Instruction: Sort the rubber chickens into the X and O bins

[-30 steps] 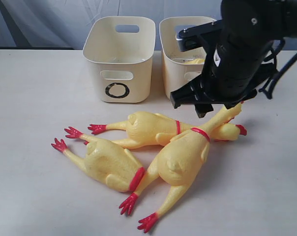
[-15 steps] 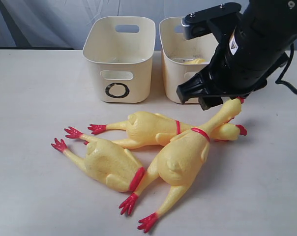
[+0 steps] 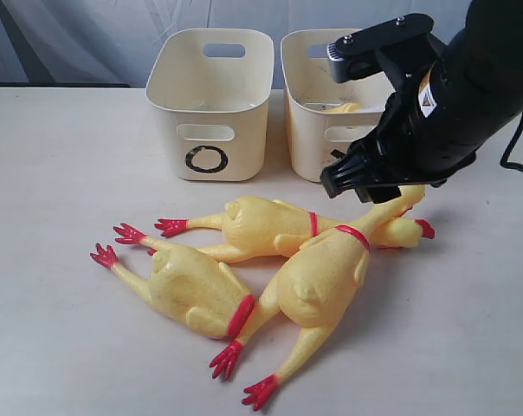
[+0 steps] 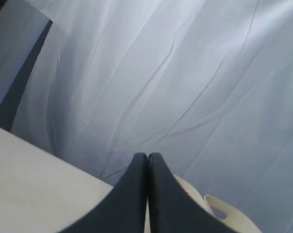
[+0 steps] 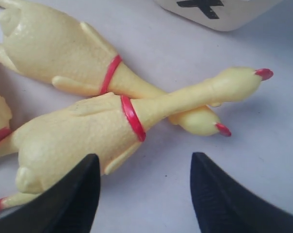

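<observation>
**Right tool half open over the crossed chickens, left tool clenched**

The pale desk [image 3: 62, 173] carries everything. My right arm fills the upper right of the exterior view, and my right tool [image 3: 365, 186] hangs well above the desk in front of the bins. Its jaws are half open and grasp nothing. My right wrist view shows the two dark fingers [image 5: 64, 204] apart, with bare desk between them.

Two cream bins stand side by side at the back. The O bin [image 3: 211, 104] is on the left. The X bin [image 3: 309, 139] is on the right, partly hidden behind my arm.

Three chickens lie in a heap near the middle of the desk. The upper whole chicken [image 3: 318, 277] lies on its back, feet toward the front edge. Its neck crosses over the neck of the lower whole chicken [image 3: 261, 225] and reaches up beside my right tool. The headless body [image 3: 192, 290] lies to their left, touching the upper one.

My left tool [image 4: 147, 162] is clenched, its tips pressed together on nothing, raised before a grey curtain [image 4: 185, 73].

A small yellow piece [image 3: 338, 108] sits inside the X bin.
</observation>
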### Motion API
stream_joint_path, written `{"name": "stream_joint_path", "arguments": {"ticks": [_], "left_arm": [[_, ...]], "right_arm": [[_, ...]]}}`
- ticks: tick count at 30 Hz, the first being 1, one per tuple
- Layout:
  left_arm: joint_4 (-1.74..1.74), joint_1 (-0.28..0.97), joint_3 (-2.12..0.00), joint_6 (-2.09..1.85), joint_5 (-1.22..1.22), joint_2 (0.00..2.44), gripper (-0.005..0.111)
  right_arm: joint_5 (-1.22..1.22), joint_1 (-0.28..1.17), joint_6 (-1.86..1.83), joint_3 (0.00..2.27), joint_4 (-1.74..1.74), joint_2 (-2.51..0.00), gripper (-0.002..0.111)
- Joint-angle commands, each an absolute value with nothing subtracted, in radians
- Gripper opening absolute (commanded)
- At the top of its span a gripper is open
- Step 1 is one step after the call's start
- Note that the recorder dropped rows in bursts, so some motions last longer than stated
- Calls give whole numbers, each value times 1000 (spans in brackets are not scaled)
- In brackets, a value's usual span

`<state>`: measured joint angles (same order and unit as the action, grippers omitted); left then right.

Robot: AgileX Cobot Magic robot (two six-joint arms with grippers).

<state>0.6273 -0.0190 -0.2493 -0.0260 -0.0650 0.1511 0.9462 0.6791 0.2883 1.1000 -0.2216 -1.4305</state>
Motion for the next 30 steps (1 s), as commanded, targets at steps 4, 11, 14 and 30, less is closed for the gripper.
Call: {"name": "stream_joint_path", "arguments": {"ticks": [4, 11, 14, 30], "left_arm": [[629, -17, -519, -334, -326, 495, 0], [1001, -17, -719, -989, -663, 772, 0], [1114, -17, -770, -1222, -839, 876, 1], [1071, 411, -1036, -1286, -623, 1359, 49]], "right_arm": [[902, 676, 281, 1059, -242, -1420, 53], [888, 676, 286, 1017, -238, -1418, 53], [894, 676, 310, 994, -245, -1400, 53], [880, 675, 737, 704, -576, -1010, 53]]}}
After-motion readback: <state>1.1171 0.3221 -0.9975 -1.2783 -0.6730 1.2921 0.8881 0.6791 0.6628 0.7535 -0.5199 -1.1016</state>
